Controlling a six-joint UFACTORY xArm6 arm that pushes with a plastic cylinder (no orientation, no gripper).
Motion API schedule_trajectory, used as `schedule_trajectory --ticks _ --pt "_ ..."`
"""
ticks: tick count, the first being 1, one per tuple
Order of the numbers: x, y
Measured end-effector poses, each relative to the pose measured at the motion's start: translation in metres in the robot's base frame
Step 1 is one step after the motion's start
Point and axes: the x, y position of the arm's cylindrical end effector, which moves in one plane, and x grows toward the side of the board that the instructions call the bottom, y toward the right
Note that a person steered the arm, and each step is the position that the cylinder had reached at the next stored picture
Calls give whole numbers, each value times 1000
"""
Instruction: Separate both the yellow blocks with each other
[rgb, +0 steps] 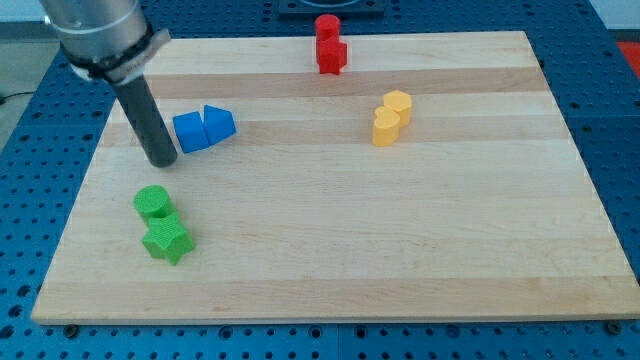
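Observation:
Two yellow blocks touch each other right of the board's centre, toward the view's top: a yellow hexagonal block and just below-left of it a yellow heart-like block. My tip rests on the board at the view's left, just left of the blue blocks and far from the yellow pair. The dark rod rises up-left from the tip.
A blue cube and a blue triangular block touch beside my tip. A green cylinder and a green star block sit below it. A red cylinder and a red star block stand at the top edge of the wooden board.

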Motion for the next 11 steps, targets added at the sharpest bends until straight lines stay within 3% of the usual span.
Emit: schedule_trajectory --ticks 2,4,6,9,11 --pt "-7 151" --pt "-7 180" --pt "-53 193" --pt "-70 322" --pt "-75 287"
